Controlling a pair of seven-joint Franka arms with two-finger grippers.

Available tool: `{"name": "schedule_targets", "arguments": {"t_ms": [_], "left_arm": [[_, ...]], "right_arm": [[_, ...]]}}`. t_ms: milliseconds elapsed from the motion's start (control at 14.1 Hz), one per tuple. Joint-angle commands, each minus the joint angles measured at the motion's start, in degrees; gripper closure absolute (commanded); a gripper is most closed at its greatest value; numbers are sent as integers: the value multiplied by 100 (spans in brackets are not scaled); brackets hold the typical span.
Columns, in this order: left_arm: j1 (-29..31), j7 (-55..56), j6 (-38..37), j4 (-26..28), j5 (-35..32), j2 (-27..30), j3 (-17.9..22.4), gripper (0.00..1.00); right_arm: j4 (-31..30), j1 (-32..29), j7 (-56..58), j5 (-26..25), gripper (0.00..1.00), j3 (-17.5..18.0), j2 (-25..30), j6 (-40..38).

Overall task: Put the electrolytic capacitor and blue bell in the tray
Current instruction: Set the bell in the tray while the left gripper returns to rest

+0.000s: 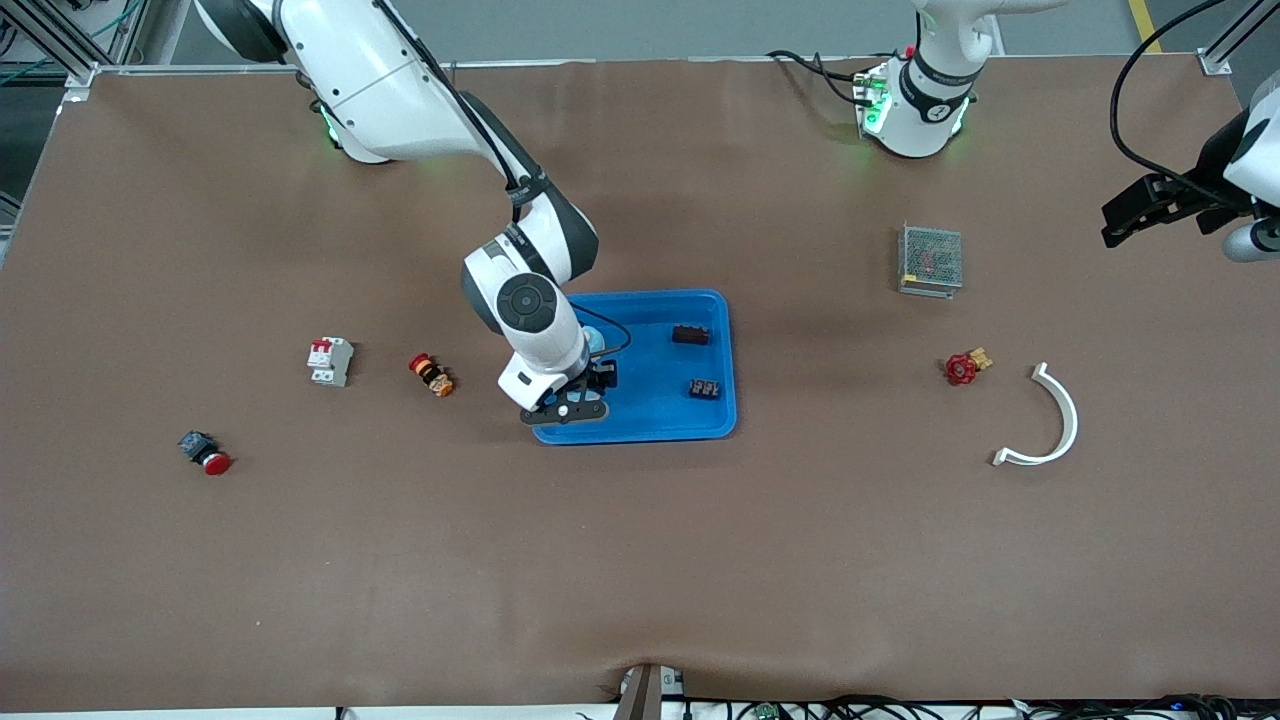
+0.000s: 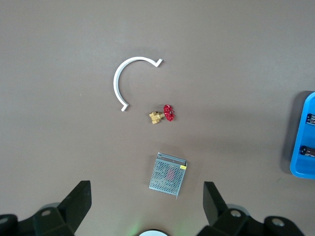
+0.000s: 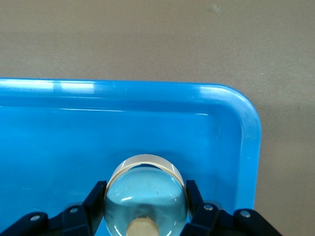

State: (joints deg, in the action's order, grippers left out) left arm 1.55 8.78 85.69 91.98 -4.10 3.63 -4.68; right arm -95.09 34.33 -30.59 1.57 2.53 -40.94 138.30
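Over the tray's [image 3: 147, 128] corner at seven o'clock, the right gripper [image 3: 146, 199] clasps the blue bell [image 3: 146, 189]: light, smooth, slippery dome, best pinched across its sides. Waiting, the left gripper [image 2: 147, 206] gapes wide.

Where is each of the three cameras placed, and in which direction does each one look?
Front view: high across the table, facing both bases; shows both arms, the right gripper over the tray.
Left wrist view: on the raised left arm, looking down at the metal mesh box, red-handled brass valve and white curved clip; left gripper open.
Right wrist view: looking down into the tray; right gripper holds the blue bell.
Shared: the tray appears in all three.
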Motion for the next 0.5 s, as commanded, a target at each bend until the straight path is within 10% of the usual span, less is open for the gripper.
{"name": "schedule_targets", "arguments": {"t_ms": [0, 425], "left_arm": [[-14, -113, -9, 4, 103, 59, 64, 0], [-14, -96, -9, -40, 94, 50, 64, 0]], "right_arm": [[8, 65, -105, -130, 48, -69, -10, 48], [17, 92, -105, -139, 47, -69, -71, 118]]}}
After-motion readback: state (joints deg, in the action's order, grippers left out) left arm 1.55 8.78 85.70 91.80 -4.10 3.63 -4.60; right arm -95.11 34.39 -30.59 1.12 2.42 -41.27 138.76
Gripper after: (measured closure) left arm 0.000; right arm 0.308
